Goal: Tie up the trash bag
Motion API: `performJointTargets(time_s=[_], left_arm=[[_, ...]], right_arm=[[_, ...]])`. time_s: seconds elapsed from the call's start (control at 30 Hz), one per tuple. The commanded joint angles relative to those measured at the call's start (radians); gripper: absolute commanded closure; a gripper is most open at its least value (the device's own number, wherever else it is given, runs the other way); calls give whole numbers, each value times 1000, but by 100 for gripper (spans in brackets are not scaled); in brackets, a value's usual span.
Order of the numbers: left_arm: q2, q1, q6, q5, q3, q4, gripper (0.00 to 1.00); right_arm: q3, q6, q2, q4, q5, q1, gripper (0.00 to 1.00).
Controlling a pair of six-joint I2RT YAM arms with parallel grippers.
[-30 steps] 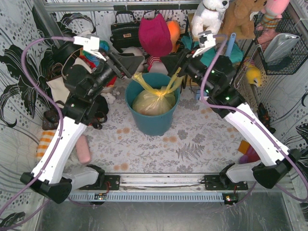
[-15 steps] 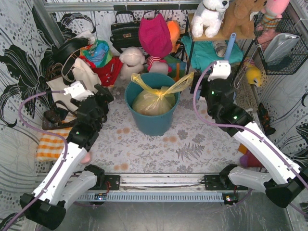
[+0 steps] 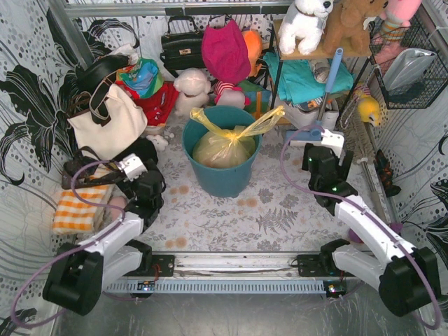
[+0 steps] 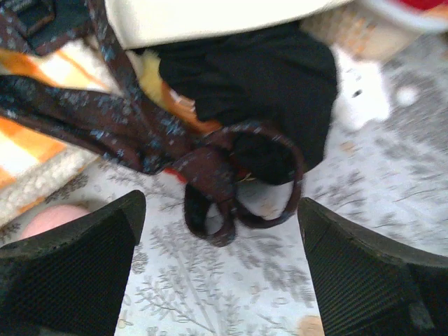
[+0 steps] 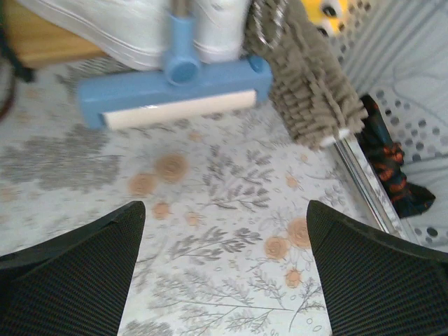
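Yellow trash bag (image 3: pixel 222 143) sits in teal bin (image 3: pixel 224 185), flaps knotted on top. Beside bin: left end effector (image 4: pixel 218 206) to left, right end effector (image 5: pixel 225 206) to right. Both spread wide, holding nothing.

I see a teal bin (image 3: pixel 222 185) on the floral cloth (image 3: pixel 280 217), with a cream tote bag (image 3: pixel 112 129) to its left. My right wrist view shows a blue squeegee head (image 5: pixel 175 87) beside a shaggy grey duster (image 5: pixel 308 91). The left one shows a dark patterned strap (image 4: pixel 105 126) lying across an orange-striped towel (image 4: pixel 21 150).
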Motion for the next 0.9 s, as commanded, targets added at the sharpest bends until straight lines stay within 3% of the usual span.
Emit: performJointTargets(time_s=[0.0,0.2,0.37,0.43,0.53,0.6,0.8,0.87], left_arm=[[73,18,145,-60,-107,456,2],[153,87,228,213,-161,744,2],[293,127,271,390,-120,873,2],[367,138,266,398,-91,888,2],[415,172,256,485,-36,811,2],[430,190,263,541,-42,849,2],[476,192,310,630,-99,997,2],[464,192,298,630,-94,963,2]], right_arm=[[-128,26,20,240,-79,-132,3],[-321,-93,178,685,-110,-236,3],[-382,-130,319,972,-187,-261,3],[-394,-147,356,1080,-239,-271,3],[-377,-183,424,1138,-302,-282,3],[-382,-215,482,1227,-347,-286,3],[-350,-210,489,1151,-455,-309,3],[-364,-210,485,1170,-498,-320,3]])
